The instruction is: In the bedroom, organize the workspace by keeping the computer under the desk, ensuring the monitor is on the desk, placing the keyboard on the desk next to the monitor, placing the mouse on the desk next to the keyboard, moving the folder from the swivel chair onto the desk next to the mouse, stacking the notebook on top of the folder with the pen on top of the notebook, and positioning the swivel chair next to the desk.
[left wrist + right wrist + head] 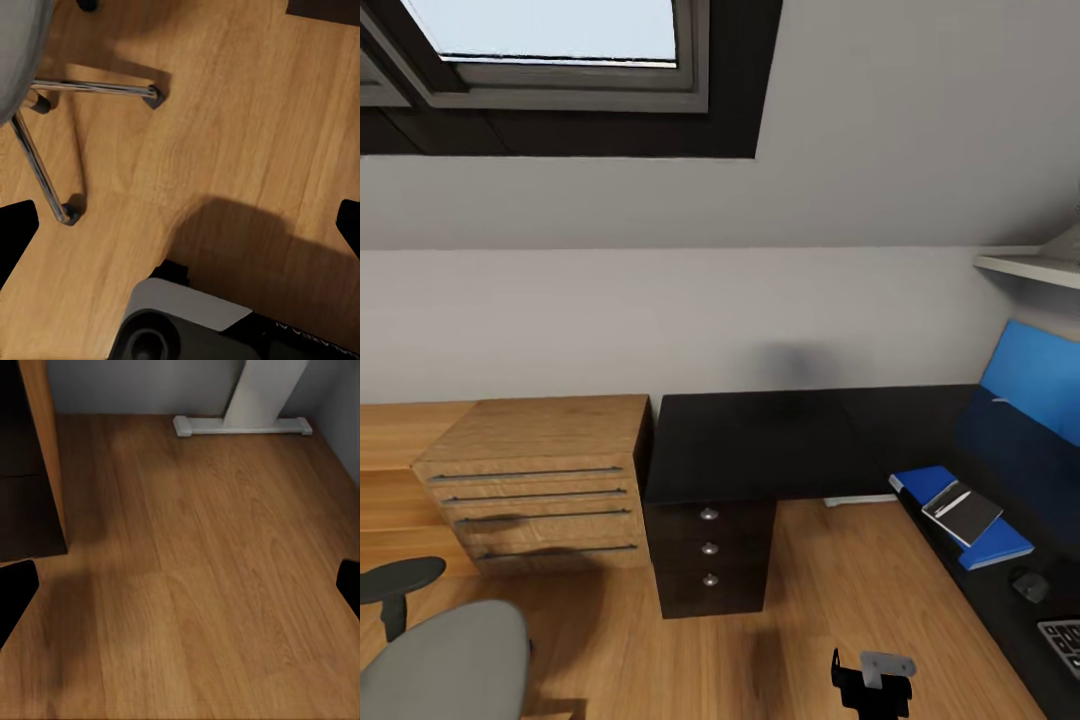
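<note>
Looking down over the room, I see the big black desk (760,440) bending round the corner. On its right arm, at about three o'clock in the head view, lies the blue folder (1000,545). The grey notebook (963,512) sits on top of it, and I think a thin pale pen lies along the notebook's edge, but it is too small to be sure. The little dark mouse (1028,583) is just past the folder, at about four o'clock. Then comes a corner of the keyboard (1063,640).

The swivel chair (445,660) is down at about eight o'clock, well apart from the desk. So I think the chair is the thing left to move. It looks heavy but it rolls on little wheels, so a push should do it. The stiff black armrest (400,578) or the seat edge looks like a good place to hold. A push too high up may just spin it.

The left wrist view shows the chair's shiny legs (45,176) over the wood floor (247,112). Both grippers have their dark fingers (16,232) spread wide with nothing between them. The right one hangs over bare floor near the desk's white leg (259,394).
</note>
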{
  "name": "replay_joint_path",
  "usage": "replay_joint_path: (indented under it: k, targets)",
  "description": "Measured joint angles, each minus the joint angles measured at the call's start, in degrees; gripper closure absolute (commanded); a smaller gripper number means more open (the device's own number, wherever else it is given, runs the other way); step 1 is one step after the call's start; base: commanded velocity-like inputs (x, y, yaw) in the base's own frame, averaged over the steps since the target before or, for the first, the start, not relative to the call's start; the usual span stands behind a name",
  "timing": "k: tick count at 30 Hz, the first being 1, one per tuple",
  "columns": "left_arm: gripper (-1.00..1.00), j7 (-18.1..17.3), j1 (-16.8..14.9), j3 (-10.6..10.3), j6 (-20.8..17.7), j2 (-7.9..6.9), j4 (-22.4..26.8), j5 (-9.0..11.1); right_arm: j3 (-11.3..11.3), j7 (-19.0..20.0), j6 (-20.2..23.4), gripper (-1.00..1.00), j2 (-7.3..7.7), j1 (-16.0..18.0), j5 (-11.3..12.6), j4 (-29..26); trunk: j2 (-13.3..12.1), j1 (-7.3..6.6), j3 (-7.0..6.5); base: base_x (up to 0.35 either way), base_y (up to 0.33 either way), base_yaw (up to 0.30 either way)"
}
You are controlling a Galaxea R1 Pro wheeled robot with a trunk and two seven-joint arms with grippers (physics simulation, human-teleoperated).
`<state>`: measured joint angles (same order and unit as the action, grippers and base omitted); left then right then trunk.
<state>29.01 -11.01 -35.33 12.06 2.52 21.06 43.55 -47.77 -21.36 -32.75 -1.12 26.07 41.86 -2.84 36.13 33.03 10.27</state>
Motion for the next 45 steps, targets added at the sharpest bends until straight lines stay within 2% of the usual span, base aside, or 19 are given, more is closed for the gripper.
replay_joint_path:
  k: [15, 24, 25, 30, 36, 45]
  targets:
    - [-1.0, -0.1, 0.0, 1.57, 0.23, -0.28, -0.21, 0.13, 0.02, 0.0, -7.96, -1.0, -0.04, -1.17, 0.47, 0.74, -0.02, -0.01, -1.38, 0.0, 0.0, 0.033]
    - [-1.0, -0.18, 0.01, 1.67, 0.25, -0.38, -0.22, 0.15, 0.17, -0.05, -8.7, -1.0, 0.2, -1.22, 0.61, 1.26, -0.02, -0.01, -2.2, 0.0, 0.0, 0.081]
    - [-1.0, -0.19, 0.01, 1.64, 0.24, -0.38, -0.23, 0.14, 0.33, -0.04, -8.75, -1.0, 0.37, -1.22, 1.58, 1.41, -0.02, -0.01, -2.28, 0.0, 0.0, 0.136]
    - [-1.0, -0.2, 0.01, 1.7, 0.24, -0.4, -0.29, 0.17, 0.27, 0.0, -8.48, -1.0, 0.35, -1.22, 2.8, 1.47, -0.02, -0.01, -2.67, 0.0, -0.111, 0.175]
    - [-1.0, -0.2, 0.01, 1.64, 0.24, -0.32, -0.3, 0.15, 0.27, 0.04, -8.21, -1.0, 0.37, -1.22, 2.96, 1.48, -0.03, 0.0, -2.79, 0.0, -0.24, 0.258]
    - [-1.0, -0.19, 0.01, 1.62, 0.27, -0.32, -0.29, 0.14, 0.25, 0.01, -8.18, -1.0, 0.25, -1.22, 2.99, 1.46, -0.03, 0.0, -2.69, 0.0, -0.044, 0.278]
